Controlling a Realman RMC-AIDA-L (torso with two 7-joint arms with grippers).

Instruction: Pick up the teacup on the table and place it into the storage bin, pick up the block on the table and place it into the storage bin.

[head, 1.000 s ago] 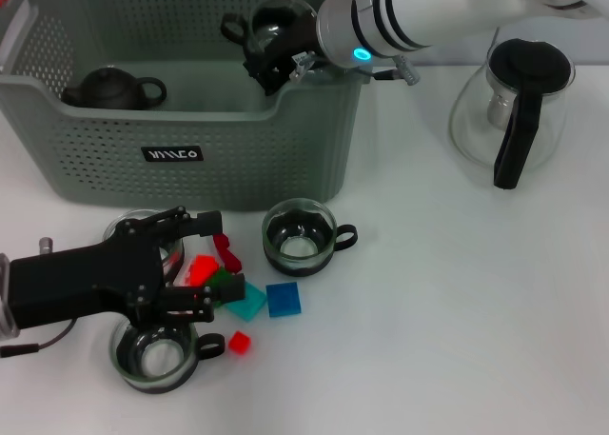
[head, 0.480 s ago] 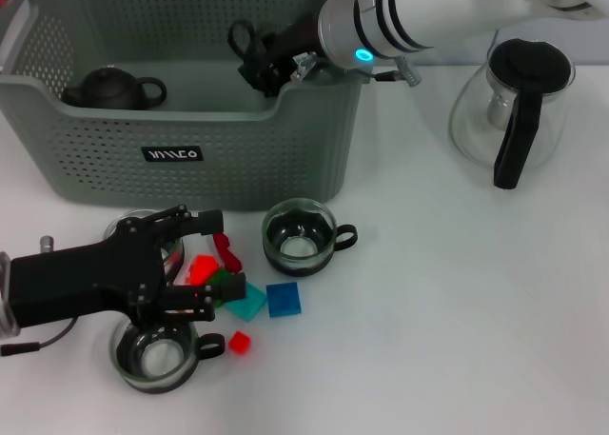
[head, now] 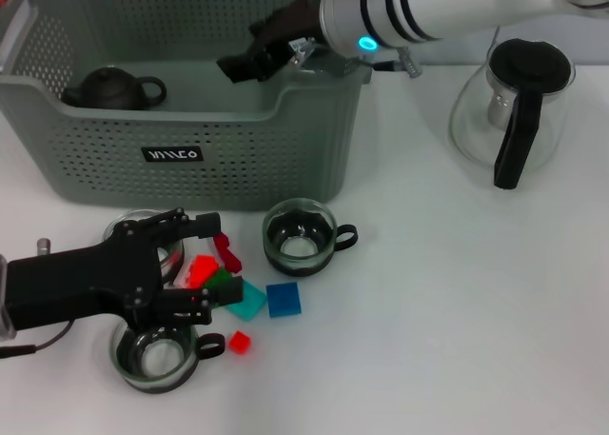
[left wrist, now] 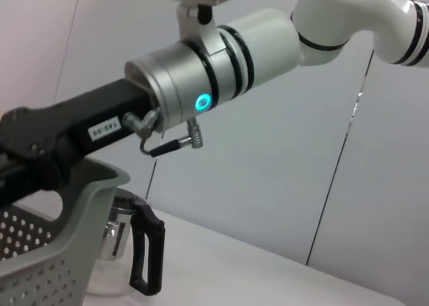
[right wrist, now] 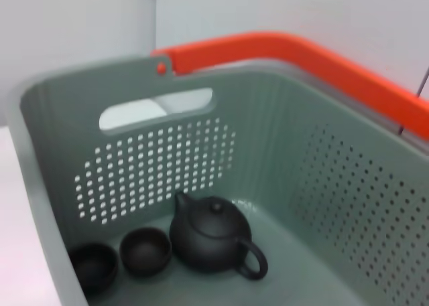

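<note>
My right gripper (head: pixel 249 56) hangs open over the right end of the storage bin (head: pixel 190 154), and no teacup shows between its fingers. One glass teacup (head: pixel 297 237) stands on the table in front of the bin. A second teacup (head: pixel 152 354) is near the front edge, and a third teacup (head: pixel 133 227) is half hidden behind my left gripper (head: pixel 209 264). That gripper is open and well above the blocks, with a red block (head: pixel 202 268) beneath it. Close by lie a blue block (head: pixel 284 299), a teal block (head: pixel 249 302) and a small red block (head: pixel 239 342).
Inside the bin are a dark teapot (right wrist: pixel 211 236) and two small dark cups (right wrist: pixel 144 249). A glass pot with a black handle (head: pixel 514 102) stands at the right rear. The bin has an orange-red handle (right wrist: pixel 301 58). White tabletop stretches to the right of the blocks.
The right gripper held a glass teacup over the bin a second ago; the cup no longer shows in it and the fingers have swung left. The left gripper has barely moved.
</note>
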